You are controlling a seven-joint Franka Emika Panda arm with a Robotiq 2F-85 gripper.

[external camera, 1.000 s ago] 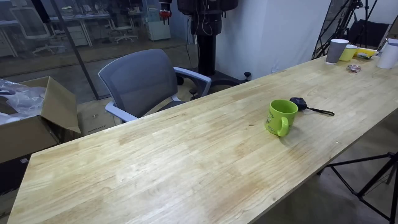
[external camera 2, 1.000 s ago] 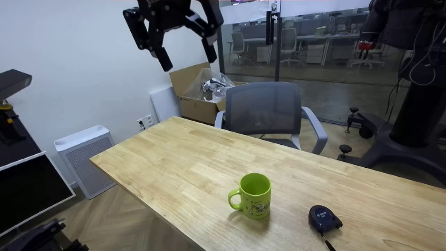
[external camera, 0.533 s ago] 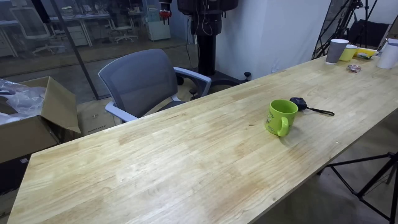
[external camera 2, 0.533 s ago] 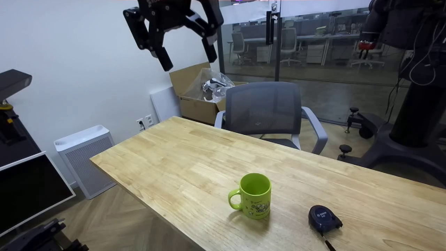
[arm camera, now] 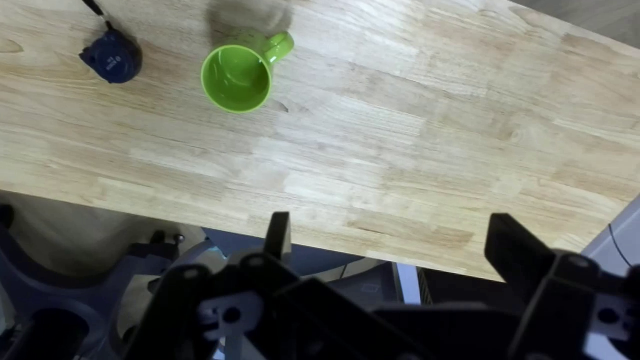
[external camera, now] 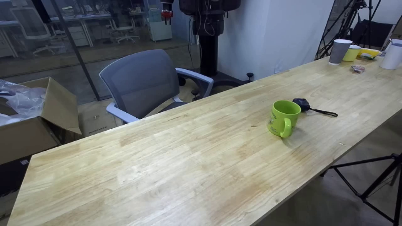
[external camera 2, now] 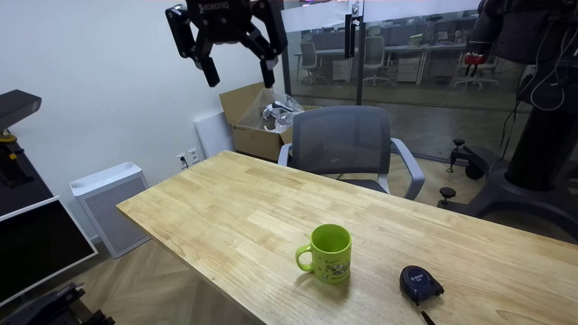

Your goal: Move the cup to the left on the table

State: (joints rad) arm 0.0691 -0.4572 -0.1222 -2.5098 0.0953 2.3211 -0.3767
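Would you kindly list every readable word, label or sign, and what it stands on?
"ROBOTIQ": on the gripper, above its open jaws.
"BOSCH": on the tape measure; smaller marking beneath unreadable.
Green mug: lettering too small to read.
Open cardboard box: mark too small.
Dark object below it: label too small.
Cardboard beside them: print blurred.

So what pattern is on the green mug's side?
Dark cartoon drawings and small lettering on the green mug, best seen in an exterior view.

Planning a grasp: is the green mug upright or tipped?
Upright: in both exterior views, the green mug stands with its rim facing up.
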